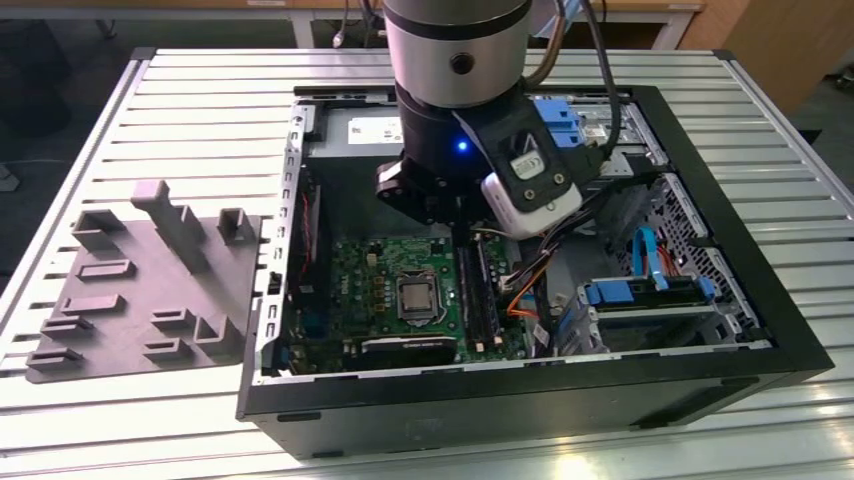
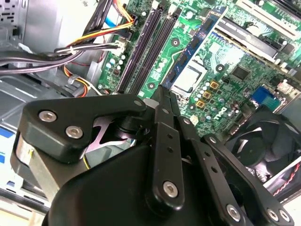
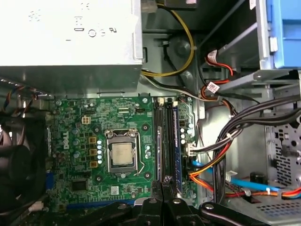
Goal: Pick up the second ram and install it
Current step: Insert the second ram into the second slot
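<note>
The arm reaches down into the open case, which stands on the table; the grey tray lies just beside the case, on the exterior view's left. The pick-up looks done; the ram is in the hand, whose fingers are pressed together on the stick's flat sides, as best I can judge from both wrist views. In the second wrist view the ram shows its blue-green edge and dark chips running away from the fingertips. It hangs over the green board, lying lengthwise along the black slots; it is near them but, I'd say, not seated. By my reckoning the carrying is about finished and the install itself is not yet done. Whether another stick sits in one of the slots I cannot tell.

As for writing: the silver supply has stamped marks and dark print; the board has white lettering beside the socket; only the board's "DELL" is clear enough for me to read.
</note>
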Available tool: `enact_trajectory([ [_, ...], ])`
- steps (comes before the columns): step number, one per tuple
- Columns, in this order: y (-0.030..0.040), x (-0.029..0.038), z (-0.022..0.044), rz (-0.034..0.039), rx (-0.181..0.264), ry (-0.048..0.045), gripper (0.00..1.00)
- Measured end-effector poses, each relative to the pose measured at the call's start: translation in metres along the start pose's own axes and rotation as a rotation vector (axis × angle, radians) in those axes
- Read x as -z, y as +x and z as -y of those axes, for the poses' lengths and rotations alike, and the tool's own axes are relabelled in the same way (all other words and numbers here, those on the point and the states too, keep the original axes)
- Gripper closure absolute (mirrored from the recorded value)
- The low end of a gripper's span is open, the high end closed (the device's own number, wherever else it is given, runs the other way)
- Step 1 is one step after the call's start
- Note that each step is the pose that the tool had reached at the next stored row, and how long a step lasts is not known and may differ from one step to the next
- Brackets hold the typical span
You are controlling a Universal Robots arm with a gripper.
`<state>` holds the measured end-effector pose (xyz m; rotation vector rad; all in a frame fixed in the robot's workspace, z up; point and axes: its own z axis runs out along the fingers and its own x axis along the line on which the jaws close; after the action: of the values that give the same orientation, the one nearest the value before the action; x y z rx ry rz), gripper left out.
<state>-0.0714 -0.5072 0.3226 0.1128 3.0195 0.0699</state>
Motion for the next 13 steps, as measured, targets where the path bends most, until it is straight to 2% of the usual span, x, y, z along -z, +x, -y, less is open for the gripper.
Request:
enact_trajectory([
  [2,0.0001,-0.0002,0.0000,0.0005,-0.013,0.0016,0.88],
  [9,0.0001,-0.0007,0.0000,0.0007,-0.015,0.0017,0.88],
  [13,0.0004,-0.0032,0.0001,0.0004,-0.015,0.0017,0.88],
])
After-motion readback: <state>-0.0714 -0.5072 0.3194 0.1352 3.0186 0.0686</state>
